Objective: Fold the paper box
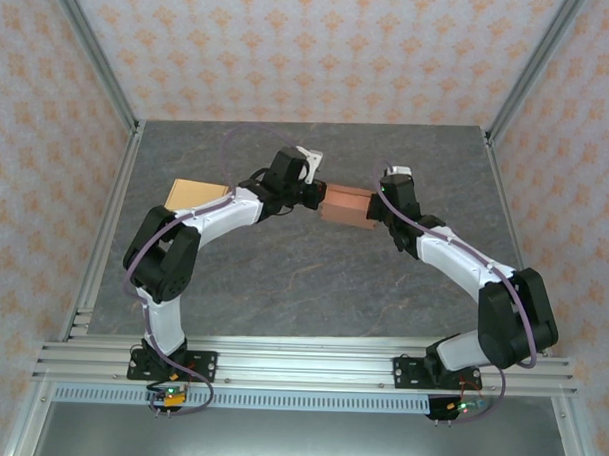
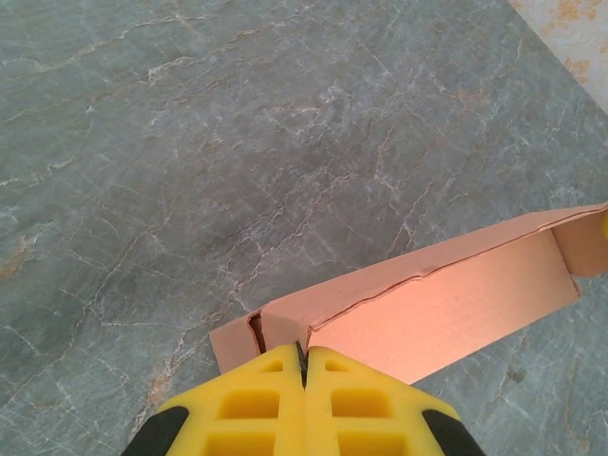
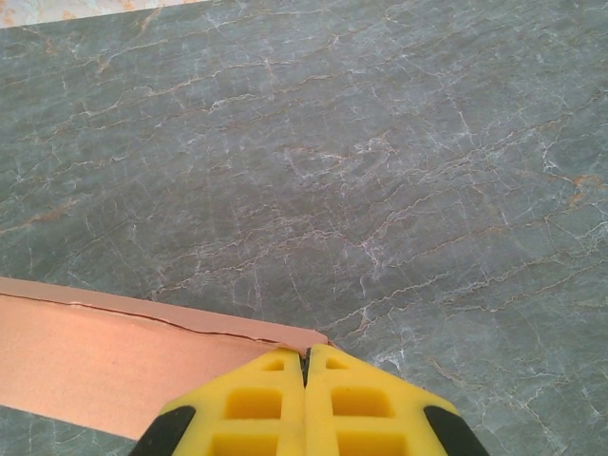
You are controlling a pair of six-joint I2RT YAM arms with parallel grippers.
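The brown paper box (image 1: 347, 205) sits mid-table, held from both ends. My left gripper (image 1: 319, 195) is at its left end, my right gripper (image 1: 375, 212) at its right end. In the left wrist view the yellow fingers (image 2: 266, 399) are pressed together, and the left gripper (image 2: 304, 353) is shut on the box's corner, where a side flap and the long wall (image 2: 437, 304) meet. In the right wrist view the right gripper (image 3: 306, 356) is shut on the opposite corner of the box (image 3: 114, 356). The box's long top edge has a thin seam running along it.
A second flat piece of tan cardboard (image 1: 194, 195) lies on the table behind the left arm's elbow. The grey marbled tabletop (image 1: 312, 288) spreads out in front of the box. Metal frame posts (image 1: 109, 91) and patterned walls close in the sides and back.
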